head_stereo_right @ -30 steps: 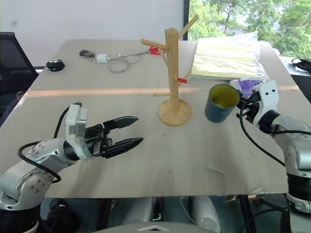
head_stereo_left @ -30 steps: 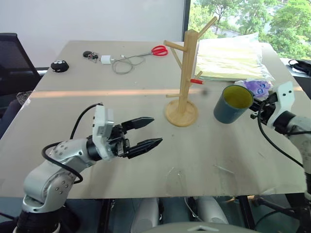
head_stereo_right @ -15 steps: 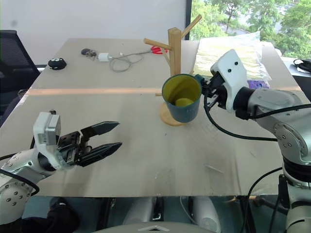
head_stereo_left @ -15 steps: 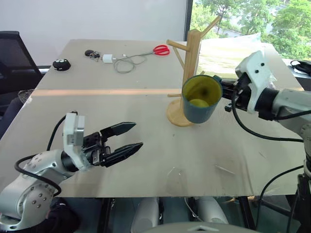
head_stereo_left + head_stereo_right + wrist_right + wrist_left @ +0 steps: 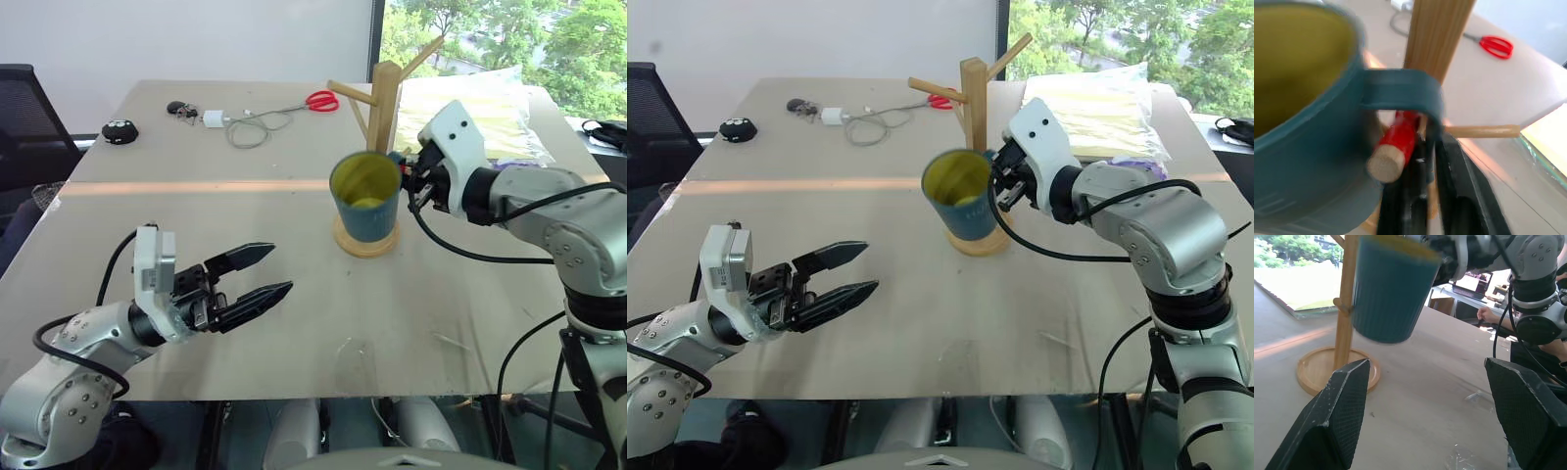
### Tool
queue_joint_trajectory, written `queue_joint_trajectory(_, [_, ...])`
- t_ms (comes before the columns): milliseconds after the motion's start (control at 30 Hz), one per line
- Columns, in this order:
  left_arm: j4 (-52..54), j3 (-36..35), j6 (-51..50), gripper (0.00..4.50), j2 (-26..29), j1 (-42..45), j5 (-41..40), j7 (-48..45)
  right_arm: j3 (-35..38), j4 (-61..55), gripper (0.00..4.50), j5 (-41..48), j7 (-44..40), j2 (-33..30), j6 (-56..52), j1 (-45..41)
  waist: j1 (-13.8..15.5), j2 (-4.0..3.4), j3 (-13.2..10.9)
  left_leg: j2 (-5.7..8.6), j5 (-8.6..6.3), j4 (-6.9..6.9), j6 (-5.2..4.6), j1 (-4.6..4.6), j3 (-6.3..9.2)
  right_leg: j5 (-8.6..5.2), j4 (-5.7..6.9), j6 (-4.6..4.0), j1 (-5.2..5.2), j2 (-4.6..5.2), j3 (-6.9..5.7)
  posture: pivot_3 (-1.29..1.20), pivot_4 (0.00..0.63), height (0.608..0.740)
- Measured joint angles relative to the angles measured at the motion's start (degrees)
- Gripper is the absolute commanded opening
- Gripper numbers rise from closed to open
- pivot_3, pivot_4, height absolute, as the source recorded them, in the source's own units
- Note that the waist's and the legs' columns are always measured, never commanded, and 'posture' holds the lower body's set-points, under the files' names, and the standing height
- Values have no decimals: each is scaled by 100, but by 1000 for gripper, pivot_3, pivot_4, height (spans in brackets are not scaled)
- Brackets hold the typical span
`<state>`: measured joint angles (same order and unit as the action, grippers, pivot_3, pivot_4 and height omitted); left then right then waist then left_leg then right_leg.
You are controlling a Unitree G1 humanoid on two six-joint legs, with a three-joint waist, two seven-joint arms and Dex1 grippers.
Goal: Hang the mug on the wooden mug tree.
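Gripping mug (image 5: 366, 196) handle, right tool (image 5: 409, 180), red-tipped peg (image 5: 1392, 148) through handle

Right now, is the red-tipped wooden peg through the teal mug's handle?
Yes, the red-tipped wooden peg pokes through the teal mug's handle.

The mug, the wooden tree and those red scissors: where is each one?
mug (image 5: 370, 211): left eye view, on its blue outer wall.
wooden mug tree (image 5: 385, 93): left eye view, upper post.
red scissors (image 5: 321, 100): left eye view, on the handles.
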<state>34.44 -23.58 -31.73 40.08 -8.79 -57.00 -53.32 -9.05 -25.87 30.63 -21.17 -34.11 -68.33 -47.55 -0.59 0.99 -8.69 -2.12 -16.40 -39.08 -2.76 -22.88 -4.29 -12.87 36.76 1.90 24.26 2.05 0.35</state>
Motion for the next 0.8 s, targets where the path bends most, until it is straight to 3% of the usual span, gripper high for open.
queue_joint_trajectory(100, [4, -1, -11, 3844, 0, 26, -59, 117, 76, -23, 2777, -90, -109, -140, 102, 22, -9, 0, 0, 0, 1, 0, 2, 0, 0, 0, -1, 0, 0, 0, 0, 0, 150, 740])
queue_joint_trajectory(267, [1, 1, -21, 3844, -3, 66, -108, 213, 690, -521, 2777, 248, -715, -501, 365, 598, 12, 1, 0, -1, -5, 7, -7, -2, 10, 0, -2, 2, -1, -1, -10, 0, 150, 740])
queue_joint_trajectory(400, [-72, 134, -21, 3844, 8, 34, 42, 225, 1626, -914, 2777, 791, -1391, -842, 693, 1430, 0, 4, 1, -1, -8, 6, -11, 0, 7, 0, -4, 3, -4, -2, -7, 0, 150, 740])
queue_joint_trajectory(467, [-151, 185, -15, 3844, 25, -54, 200, 206, 2159, -948, 3314, 1033, -1663, -949, 846, 2002, 0, 4, 1, -1, -8, 6, -12, 3, 5, 0, -3, 3, -4, -2, -5, 0, 150, 740])
queue_joint_trajectory(567, [-282, 163, 111, 3844, 48, -238, 494, 126, 3030, -1052, 4462, 1023, -2152, -1062, 1340, 3605, 64, 16, 8, -1, -9, 7, -12, 8, 16, -2, -4, 3, -13, -4, -14, 0, 150, 740])
queue_joint_trajectory(667, [-464, 152, 205, 3844, 76, -475, 764, 51, 3532, -1080, 4462, 750, -2734, -1062, 2060, 5268, 105, 7, 4, -1, -9, 7, -12, 10, 7, -3, -4, 4, -10, -4, -7, 0, 150, 740])
queue_joint_trajectory(800, [-634, 142, 378, 3844, 134, -735, 1156, -59, 4029, -1145, 4462, 361, -3175, -897, 3210, 6318, 38, 9, 5, -5, -8, 4, -13, 28, 1, -16, -2, 28, -17, -8, 3, 0, 150, 740])
